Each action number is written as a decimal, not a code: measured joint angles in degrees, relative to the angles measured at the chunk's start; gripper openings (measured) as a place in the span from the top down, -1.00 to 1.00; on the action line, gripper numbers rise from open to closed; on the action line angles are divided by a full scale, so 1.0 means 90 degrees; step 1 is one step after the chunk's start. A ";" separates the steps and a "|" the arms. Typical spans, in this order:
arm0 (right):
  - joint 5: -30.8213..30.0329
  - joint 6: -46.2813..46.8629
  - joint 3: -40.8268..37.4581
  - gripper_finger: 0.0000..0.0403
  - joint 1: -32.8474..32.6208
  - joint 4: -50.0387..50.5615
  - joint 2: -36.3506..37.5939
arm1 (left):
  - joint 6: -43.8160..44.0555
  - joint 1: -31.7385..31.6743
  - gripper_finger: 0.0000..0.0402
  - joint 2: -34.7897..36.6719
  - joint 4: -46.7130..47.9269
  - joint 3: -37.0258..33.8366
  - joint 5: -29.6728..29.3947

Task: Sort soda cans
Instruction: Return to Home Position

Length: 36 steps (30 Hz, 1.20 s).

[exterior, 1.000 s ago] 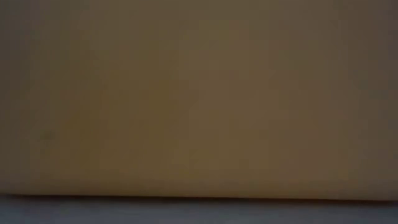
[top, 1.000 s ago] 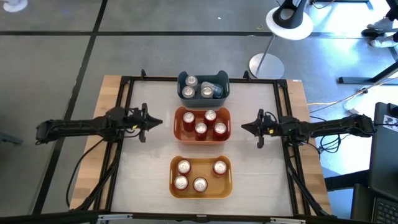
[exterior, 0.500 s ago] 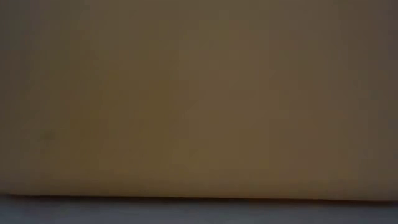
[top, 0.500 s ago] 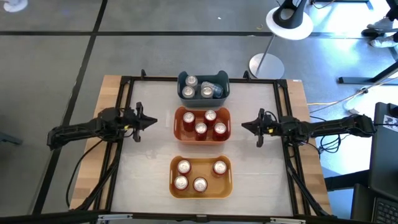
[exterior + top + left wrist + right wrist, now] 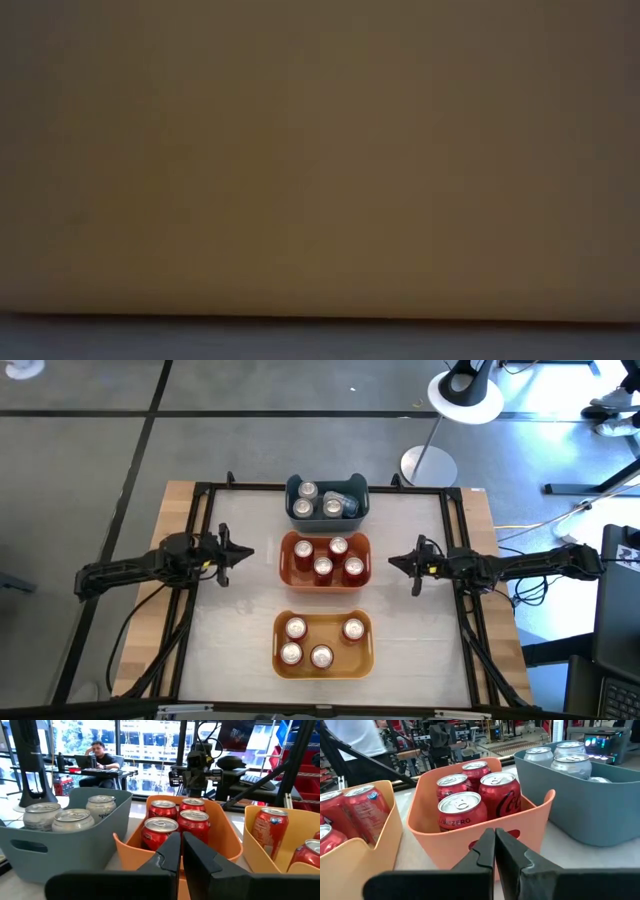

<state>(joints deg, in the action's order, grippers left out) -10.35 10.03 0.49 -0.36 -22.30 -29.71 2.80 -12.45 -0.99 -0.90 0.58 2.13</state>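
- The left gripper (image 5: 228, 552) is held empty, its fingers drawn almost together, just off the left side of the orange bin (image 5: 325, 584) and apart from it.
- The right gripper (image 5: 412, 565) is likewise empty and closed to a slit. It is pointed at the same bin from the right, with no contact.
- Between the two, four red cans (image 5: 323, 565) are stood upright in the orange bin.
- Four more red ones are held in the tan bin (image 5: 325, 671), nearer the front edge of the table (image 5: 240, 620).
- The silver cans (image 5: 308, 490) are gathered in the grey bin (image 5: 328, 520) at the far edge, and one appears to be tipped on its side.
- Every can in view is contained in a bin.
- The low view is blocked by a plain tan surface, so nothing can be read from it.
- The sorting is judged complete, and the step in hand is taken to be the retreat to rest.
- For the next move, each arm needs to be drawn outward, away from the bins, so that no wall is nudged.
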 joint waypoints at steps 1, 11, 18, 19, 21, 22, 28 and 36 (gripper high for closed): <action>0.0012 -0.0001 0.0000 0.94 0.0000 0.0002 0.0000 | 0.0020 0.0001 0.95 0.0000 -0.0001 0.0000 0.0000; 0.0077 0.0355 -0.0002 0.94 0.0000 0.1212 0.0471 | 0.0014 0.0001 0.95 0.0000 0.0006 0.0000 -0.0001; 0.0053 0.0356 -0.0002 0.94 0.0000 0.1554 0.0454 | 0.0021 0.0001 0.95 0.0000 0.0009 0.0000 0.0000; 0.0053 0.0353 -0.0002 0.94 0.0000 0.1556 0.0454 | 0.0021 0.0001 0.95 0.0000 0.0011 0.0000 -0.0002; 0.0053 0.0353 -0.0002 0.94 0.0000 0.1552 0.0454 | 0.0021 0.0001 0.95 0.0000 0.0011 0.0000 -0.0002; 0.0053 0.0353 -0.0002 0.94 0.0000 0.1554 0.0454 | 0.0021 0.0001 0.95 0.0000 0.0013 0.0000 0.0000; 0.0053 0.0353 -0.0002 0.94 0.0000 0.1549 0.0454 | 0.0021 0.0001 0.95 0.0000 0.0015 0.0000 -0.0001; -0.0853 0.0205 0.0020 0.94 0.0000 0.1314 0.0455 | 0.0023 0.0001 0.95 0.0000 0.0019 0.0000 -0.0002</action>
<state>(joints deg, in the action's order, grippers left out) -18.03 11.88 0.67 -0.36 -10.47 -25.62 3.01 -12.45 -0.99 -0.73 0.58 2.12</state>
